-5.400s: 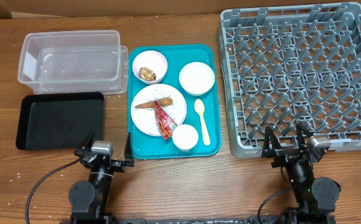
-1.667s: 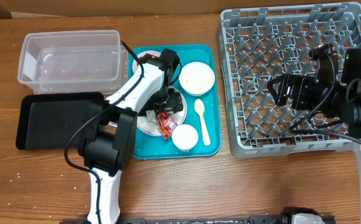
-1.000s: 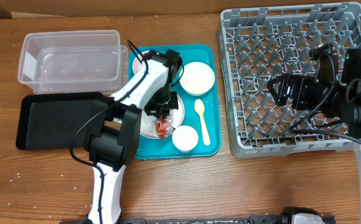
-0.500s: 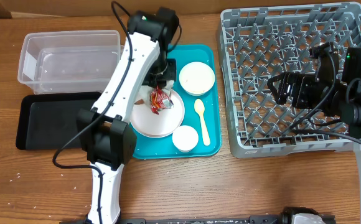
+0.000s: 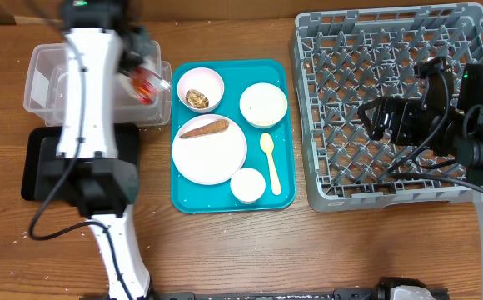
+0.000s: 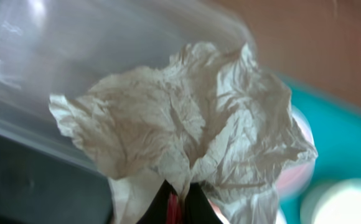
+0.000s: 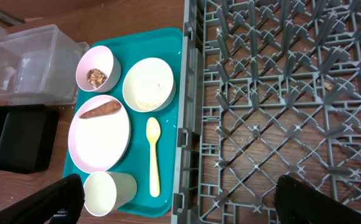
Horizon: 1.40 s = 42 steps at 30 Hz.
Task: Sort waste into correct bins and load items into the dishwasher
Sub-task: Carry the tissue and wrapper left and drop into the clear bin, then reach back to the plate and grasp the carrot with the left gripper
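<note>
two bowls (image 5: 263, 105), one plate (image 5: 216, 157), one cup (image 5: 247, 184)

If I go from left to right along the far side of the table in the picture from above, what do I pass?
Clear tub → bowl with the brown food lump → second pale bowl → grey dish rack.
</note>
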Available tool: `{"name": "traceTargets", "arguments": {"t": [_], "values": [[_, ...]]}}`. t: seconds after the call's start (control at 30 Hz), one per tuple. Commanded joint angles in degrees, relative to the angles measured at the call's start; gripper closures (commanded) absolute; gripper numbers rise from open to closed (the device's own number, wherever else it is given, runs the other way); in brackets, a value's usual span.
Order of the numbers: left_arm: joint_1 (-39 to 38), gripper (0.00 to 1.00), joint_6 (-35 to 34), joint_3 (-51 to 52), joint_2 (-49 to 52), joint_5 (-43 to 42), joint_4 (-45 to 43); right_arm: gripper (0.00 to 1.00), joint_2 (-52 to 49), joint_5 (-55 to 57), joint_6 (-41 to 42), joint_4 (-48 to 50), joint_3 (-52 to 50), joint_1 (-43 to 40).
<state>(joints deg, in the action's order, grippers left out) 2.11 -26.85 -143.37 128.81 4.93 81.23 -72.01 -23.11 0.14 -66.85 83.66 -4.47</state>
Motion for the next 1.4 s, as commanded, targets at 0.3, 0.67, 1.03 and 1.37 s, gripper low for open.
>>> {"name": "traceTargets", "arguments": {"t": [0.3, 0.67, 1.03, 1.37], "values": [[7.3, 0.81, -13.1, 9.1, 5.8, 2.3, -16.5, 0.00, 0.1, 0.0, 0.1, 0.1, 1.3, -0.1], [7.3, 0.00, -2.3, -4.7, 5.1, -1.3, -13.2, 0.00, 0.1, 0.1, 0.0, -0.2, 1.3, -0.1], [-0.9, 0.01, 24.6, -26.6, 3.5, -15.5, 14.2, 0.00, 0.1, 0.1, 0.0, -1.1, 1.3, -0.1], [-13.2, 0.06, 33.6, -8.3, 2.5, -18.3, 15.6, 0.00, 0.1, 0.1, 0.0, -2.3, 1.3, -0.1]]}}
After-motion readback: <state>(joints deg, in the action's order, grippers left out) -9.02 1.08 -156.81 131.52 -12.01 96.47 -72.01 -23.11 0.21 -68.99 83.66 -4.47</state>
